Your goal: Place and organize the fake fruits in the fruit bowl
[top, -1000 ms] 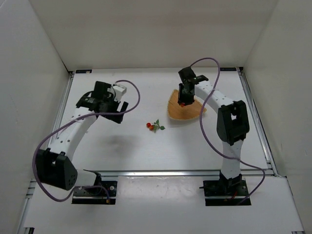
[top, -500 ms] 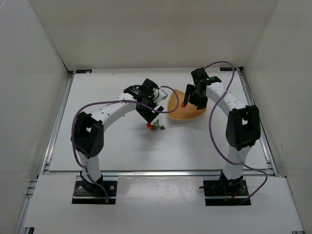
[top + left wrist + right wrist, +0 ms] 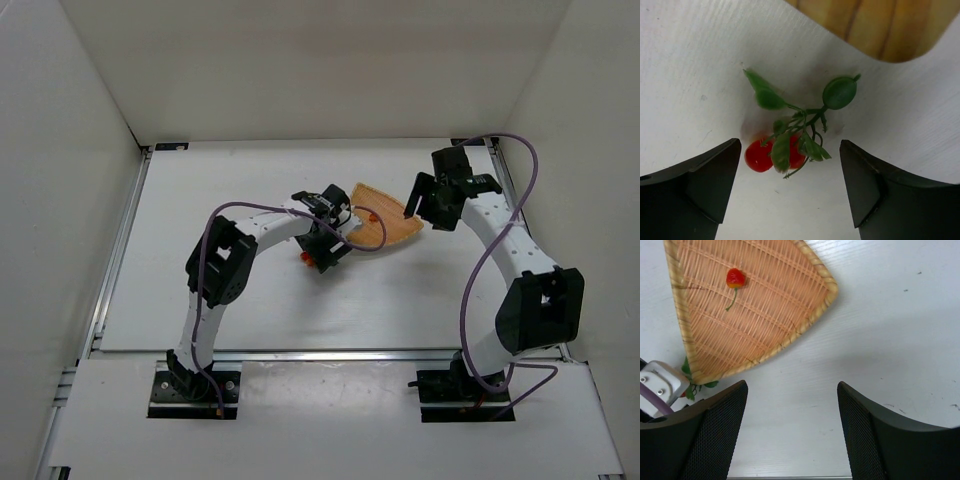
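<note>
1. We log the left gripper (image 3: pixel 790 155) as wide open and holding nothing, with one finger on each side of the leafy cluster (image 3: pixel 785 142).
2. The leafy cluster is two red balls under green leaves. It lies on the white table (image 3: pixel 700 60), just beside a corner of the fruit bowl (image 3: pixel 880 25).
3. The right gripper (image 3: pixel 791 390) has its fingers apart and empty, and hangs over bare table near the bowl's edge.
4. One single red fruit (image 3: pixel 735 278) lies inside the woven bowl, near the middle, with its stem attached.

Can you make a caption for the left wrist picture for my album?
Left gripper, jaws open either side of a leafy cherry cluster, near the fruit bowl.
</note>
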Robot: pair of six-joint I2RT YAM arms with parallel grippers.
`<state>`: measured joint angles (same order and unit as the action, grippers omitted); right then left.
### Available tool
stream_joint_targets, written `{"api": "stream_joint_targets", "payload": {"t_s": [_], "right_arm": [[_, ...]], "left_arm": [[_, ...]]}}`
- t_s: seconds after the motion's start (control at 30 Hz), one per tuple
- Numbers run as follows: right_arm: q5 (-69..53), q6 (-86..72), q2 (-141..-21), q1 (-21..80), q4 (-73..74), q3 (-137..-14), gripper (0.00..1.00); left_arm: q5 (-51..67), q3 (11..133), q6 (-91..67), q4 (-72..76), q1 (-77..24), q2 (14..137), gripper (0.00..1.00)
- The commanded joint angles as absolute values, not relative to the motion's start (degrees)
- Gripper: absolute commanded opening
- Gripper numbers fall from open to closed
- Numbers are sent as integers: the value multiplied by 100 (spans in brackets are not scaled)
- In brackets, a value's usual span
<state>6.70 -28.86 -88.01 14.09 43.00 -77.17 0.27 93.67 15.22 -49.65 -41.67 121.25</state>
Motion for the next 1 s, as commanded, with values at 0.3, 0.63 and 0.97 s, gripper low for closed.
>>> {"api": "stream_joint_targets", "payload": {"t_s": [0.3, 0.63, 0.97], "right_arm": [[729, -2944, -8481, 1371, 4122, -7585, 77], [782, -2997, -8376, 1371, 4069, -7532, 77], [782, -3313, -8077, 933, 3894, -7058, 77]], "left_arm": [[272, 9246, 1573, -4869, -4008, 11954, 36], [-43, 9535, 1459, -5579, -4008, 11040, 10], [-415, 11142, 1652, -5257, -4236, 10932, 10]]}}
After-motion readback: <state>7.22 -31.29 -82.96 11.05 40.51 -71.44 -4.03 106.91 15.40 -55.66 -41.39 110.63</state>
